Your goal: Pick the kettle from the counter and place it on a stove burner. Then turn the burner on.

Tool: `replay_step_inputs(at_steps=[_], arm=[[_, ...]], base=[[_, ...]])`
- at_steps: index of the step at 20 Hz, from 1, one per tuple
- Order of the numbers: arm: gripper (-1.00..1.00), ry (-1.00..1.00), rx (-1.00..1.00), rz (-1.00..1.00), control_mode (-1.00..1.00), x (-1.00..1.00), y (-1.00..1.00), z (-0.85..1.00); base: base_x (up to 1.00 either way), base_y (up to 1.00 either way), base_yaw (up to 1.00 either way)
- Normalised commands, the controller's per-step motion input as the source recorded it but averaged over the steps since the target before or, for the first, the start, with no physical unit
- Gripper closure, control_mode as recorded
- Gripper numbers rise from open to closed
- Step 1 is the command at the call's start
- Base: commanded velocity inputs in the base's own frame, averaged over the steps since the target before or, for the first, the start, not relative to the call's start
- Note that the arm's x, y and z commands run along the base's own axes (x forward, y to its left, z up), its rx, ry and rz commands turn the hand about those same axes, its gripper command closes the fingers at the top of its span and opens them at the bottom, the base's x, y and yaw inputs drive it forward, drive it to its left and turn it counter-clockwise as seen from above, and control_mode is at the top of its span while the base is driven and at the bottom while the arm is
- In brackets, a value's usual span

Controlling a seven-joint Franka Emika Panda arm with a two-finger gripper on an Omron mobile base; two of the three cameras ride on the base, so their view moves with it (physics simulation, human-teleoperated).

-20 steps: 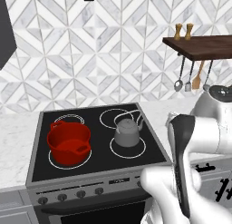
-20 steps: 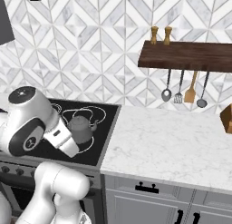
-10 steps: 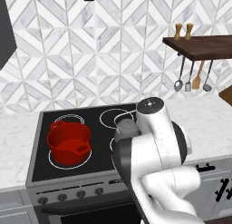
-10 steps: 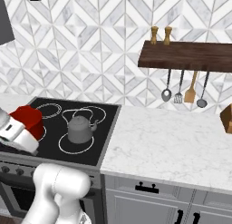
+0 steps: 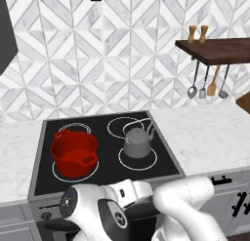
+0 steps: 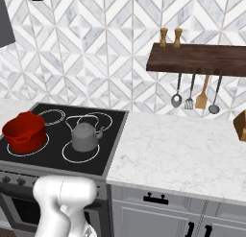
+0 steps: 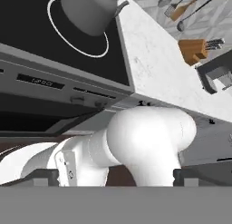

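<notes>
Sitting upright on the stove burner (image 5: 137, 158) at the cooktop's (image 5: 166, 154) front right was the kettle (image 5: 136, 142), spout toward the counter (image 6: 182, 149). Red pot (image 5: 73, 154) stood just left of kettle on the next ring, apart from it. Wall rack w/ hanging utensils (image 6: 194, 93) was up behind & right of kettle; knife block (image 7: 195, 50) well right on counter. Gripper (image 7: 115, 177) hung low in front of the oven, below kettle; white arm blocked the fingers, so can't tell if spread or closed.

kettle (image 7: 86, 10) sits inside the stove burner (image 7: 102, 51) ring — counter (image 7: 163, 78) beside it.
</notes>
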Motion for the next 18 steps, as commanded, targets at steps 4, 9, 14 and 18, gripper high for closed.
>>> replay_step_inputs(at_steps=[4, 9, 14, 18], arm=[[-1.00, -0.58, -0.13, 0.01, -1.00, 0.00, 0.64, -0.95], [-1.00, -0.78, 0.12, -0.01, -1.00, 0.00, 0.01, -0.56], [-1.00, -0.49, 0.11, 0.08, -1.00, 0.16, -0.37, -0.23], [-1.00, -0.13, 0.02, 0.18, -1.00, 0.42, -0.48, -0.12]], base=[[0.00, 0.00, 0.00], [0.00, 0.00, 0.00], [0.00, 0.00, 0.00], [0.00, 0.00, 0.00]])
